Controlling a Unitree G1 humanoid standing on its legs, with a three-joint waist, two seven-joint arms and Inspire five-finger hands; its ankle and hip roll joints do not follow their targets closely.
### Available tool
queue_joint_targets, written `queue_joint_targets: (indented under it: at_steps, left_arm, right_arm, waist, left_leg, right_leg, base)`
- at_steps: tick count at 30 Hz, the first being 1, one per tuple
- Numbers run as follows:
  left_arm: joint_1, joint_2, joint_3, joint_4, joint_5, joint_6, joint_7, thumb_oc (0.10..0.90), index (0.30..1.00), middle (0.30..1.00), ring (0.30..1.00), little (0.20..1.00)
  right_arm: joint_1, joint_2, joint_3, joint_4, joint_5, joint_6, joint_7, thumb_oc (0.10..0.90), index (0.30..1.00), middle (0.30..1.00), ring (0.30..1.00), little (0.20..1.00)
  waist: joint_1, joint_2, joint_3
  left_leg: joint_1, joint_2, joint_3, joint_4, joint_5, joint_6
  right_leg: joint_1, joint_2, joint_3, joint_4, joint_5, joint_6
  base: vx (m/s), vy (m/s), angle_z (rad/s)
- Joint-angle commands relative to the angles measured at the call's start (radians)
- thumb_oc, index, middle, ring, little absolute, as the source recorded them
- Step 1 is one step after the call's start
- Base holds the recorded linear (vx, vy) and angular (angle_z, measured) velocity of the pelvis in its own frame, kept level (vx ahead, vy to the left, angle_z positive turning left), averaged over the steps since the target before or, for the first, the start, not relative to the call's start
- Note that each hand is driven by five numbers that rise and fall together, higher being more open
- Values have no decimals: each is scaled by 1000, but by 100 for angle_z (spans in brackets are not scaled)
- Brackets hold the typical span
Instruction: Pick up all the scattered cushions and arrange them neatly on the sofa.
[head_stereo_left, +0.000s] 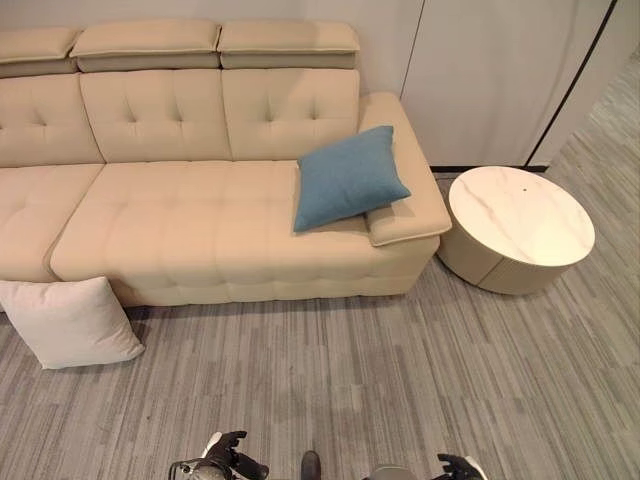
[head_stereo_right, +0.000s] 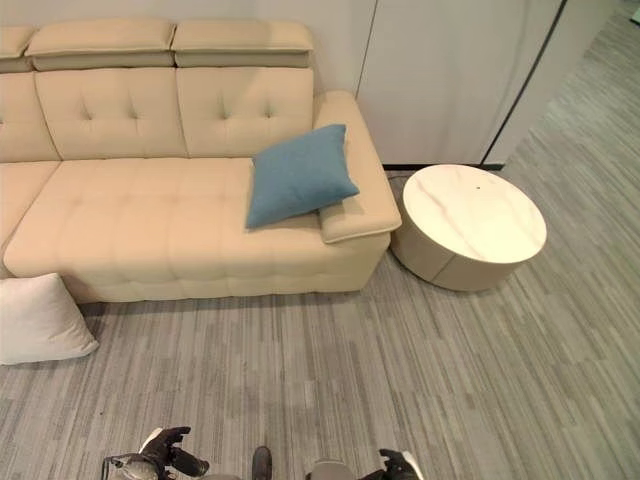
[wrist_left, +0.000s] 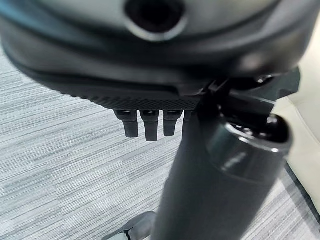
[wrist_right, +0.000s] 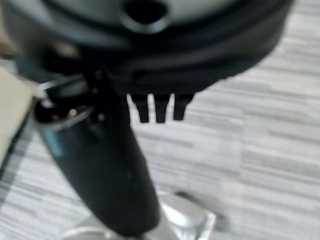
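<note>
At the bottom edge of the frame the left hand (head_stereo_left: 228, 455) and right hand (head_stereo_left: 458, 466) are cut off; in the wrist views each hangs over grey carpet (head_stereo_left: 330, 380) with straight fingers, holding nothing. The carpet ahead lies bare. At lower left a white cushion (head_stereo_left: 68, 321) stands on the carpet, leaning on the sofa (head_stereo_left: 190, 230) front. Farther up, a blue cushion (head_stereo_left: 346, 177) rests tilted against the right armrest. A round marble table (head_stereo_left: 518, 225) sits just beside that armrest, at right.

1. Blue cushion (head_stereo_left: 347, 177): square, textured fabric, propped tilted on the sofa (head_stereo_left: 190, 225) seat, leaning against its right armrest.
2. White cushion (head_stereo_left: 68, 321): plain, on the floor, leaning against the sofa's front left base.
</note>
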Motion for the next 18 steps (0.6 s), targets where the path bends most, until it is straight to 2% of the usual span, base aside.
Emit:
queue_joint_targets:
  at_steps: [1, 2, 5, 6, 9, 11, 12, 13, 14, 15, 18]
  left_arm:
    - [9, 1, 27, -10, 18, -17, 3, 800, 900, 900, 900, 900]
    - [9, 1, 27, -10, 18, -17, 3, 800, 900, 900, 900, 900]
    - [10, -1, 33, -1, 24, -20, 0, 800, 900, 900, 900, 900]
    - [13, -6, 33, 7, 33, -22, 2, 800, 900, 900, 900, 900]
    - [18, -11, 34, 15, 41, -20, -2, 800, 900, 900, 900, 900]
    - [16, -16, 32, 15, 35, -22, -4, 800, 900, 900, 900, 900]
    - [9, -19, 27, 8, 27, -21, -6, 800, 900, 900, 900, 900]
    - [8, -19, 27, 8, 27, -21, -6, 800, 900, 900, 900, 900]
    - [1, -20, 25, 2, 21, -21, -4, 800, 900, 900, 900, 900]
    - [-7, -21, 21, -9, 8, -20, 0, 800, 900, 900, 900, 900]
    - [-5, -23, 21, -13, -2, -19, 0, 800, 900, 900, 900, 900]
  right_arm:
    - [11, -22, 8, -37, 4, -16, -9, 800, 900, 900, 900, 900]
    - [12, -23, 8, -37, 4, -16, -9, 800, 900, 900, 900, 900]
    - [6, -30, 9, -38, -1, -9, -9, 800, 900, 900, 900, 900]
    - [15, -28, 9, -35, 4, -12, -10, 800, 900, 900, 900, 900]
    - [25, -27, 3, -33, 10, -16, -10, 800, 900, 900, 900, 900]
    - [22, -29, 2, -29, 22, -21, -12, 800, 900, 900, 900, 900]
    - [13, -30, 0, -25, 35, -27, -13, 800, 900, 900, 900, 900]
    - [13, -30, 0, -25, 35, -27, -13, 800, 900, 900, 900, 900]
    - [6, -31, -1, -27, 43, -31, -17, 800, 900, 900, 900, 900]
    - [-1, -36, 0, -25, 54, -34, -18, 800, 900, 900, 900, 900]
    - [1, -38, -4, -22, 61, -30, -17, 800, 900, 900, 900, 900]
  waist:
    - [5, -2, 7]
    - [4, 0, 10]
    - [-11, -8, 19]
    - [-15, -16, 10]
    - [-15, -13, -11]
    - [-17, -11, -18]
    - [-17, -12, -9]
    - [-18, -11, -9]
    - [-15, -18, 5]
    - [-6, -31, 22]
    - [0, -39, 27]
  left_leg:
    - [-18, 22, -87, 103, -161, -7]
    - [-13, 23, -88, 102, -163, -8]
    - [39, 25, -104, 83, -180, -27]
    - [55, 23, -114, 85, -201, -33]
    - [73, 46, -118, 95, -221, -50]
    - [55, 68, -119, 156, -210, -75]
    - [-2, 83, -97, 288, -161, -113]
    - [-5, 83, -98, 293, -163, -113]
    - [-58, 92, -85, 394, -125, -126]
    - [-114, 100, -64, 502, -97, -117]
    - [-158, 102, -36, 536, -100, -104]
  right_leg:
    - [1, 48, -33, -310, 254, -10]
    - [7, 50, -34, -314, 254, -10]
    - [-26, 55, -49, -425, 303, 7]
    - [14, 63, -21, -467, 303, -13]
    - [40, 77, -8, -474, 296, -29]
    - [62, 91, -4, -473, 278, -46]
    - [99, 97, -2, -481, 259, -68]
    - [98, 97, -2, -481, 259, -68]
    - [115, 96, -1, -484, 252, -81]
    - [149, 99, 4, -493, 236, -104]
    - [177, 95, 6, -493, 219, -113]
  base:
    - [185, -68, -7]
    - [182, -73, -15]
    - [302, -149, -3]
    - [275, -165, 10]
    - [300, -175, 26]
    - [275, -219, 28]
    - [159, -146, 12]
    - [137, -159, 10]
    - [138, -162, 4]
    - [139, -161, 2]
    - [230, -95, 7]
